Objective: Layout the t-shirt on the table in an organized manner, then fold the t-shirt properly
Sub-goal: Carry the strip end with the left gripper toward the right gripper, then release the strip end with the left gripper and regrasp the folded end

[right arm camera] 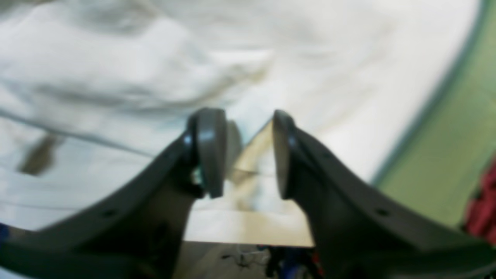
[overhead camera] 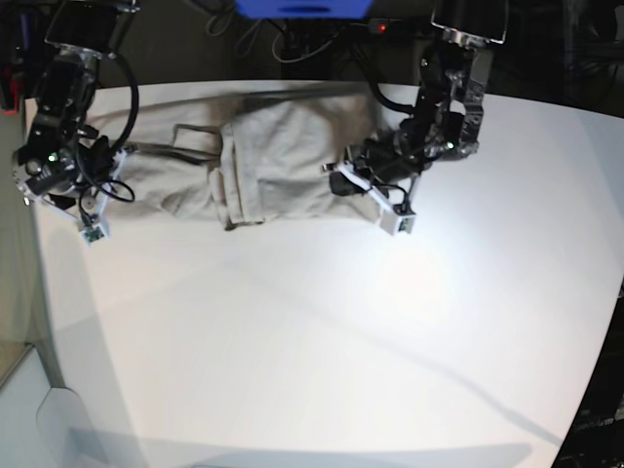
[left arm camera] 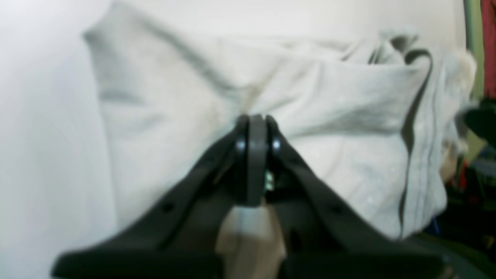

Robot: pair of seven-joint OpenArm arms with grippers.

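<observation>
No writing, brand, number or sign can be read in any view. The t-shirt (overhead camera: 263, 161) shows plain cloth, and the small dark patch (right arm camera: 38, 155) on it in the right wrist view is too blurred to make out as a label.

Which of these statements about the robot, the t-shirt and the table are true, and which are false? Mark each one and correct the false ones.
1. The left gripper is shut on the t-shirt. True.
2. The right gripper has its jaws closed tight. False: its jaws stand apart, with a gap between them.
3. The t-shirt lies spread out flat and smooth. False: it is bunched and creased, with folds across it.
4. The t-shirt lies on the far part of the table, between the two arms. True.
5. The table is dark wood. False: it is plain white.
</observation>
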